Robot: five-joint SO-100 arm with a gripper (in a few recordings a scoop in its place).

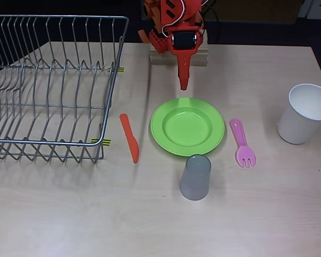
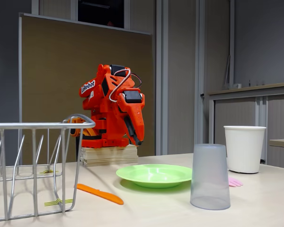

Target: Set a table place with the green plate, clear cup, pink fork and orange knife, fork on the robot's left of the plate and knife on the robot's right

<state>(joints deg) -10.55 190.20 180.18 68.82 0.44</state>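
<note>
Nearest: clear cup [image 2: 210,176] mouth-down just in front of green plate [image 1: 188,126] | orange knife [image 1: 129,137] left of plate, pink fork [image 1: 242,143] right, overhead view | gripper [image 1: 183,84] behind plate, fingers pressed together, empty | setting looks complete

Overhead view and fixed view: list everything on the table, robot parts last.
Green plate: one, lime green, table centre.
Clear cup: one, frosted grey, upside down, just in front of the plate.
Orange knife: one, left of the plate in the overhead view.
Pink fork: one, right of the plate.
White cup: one, upright, far right.
Wire rack: one, metal, left side.
Wooden block: one, under the arm.
Arm's fingers: orange, together, pointing toward the plate.
</note>
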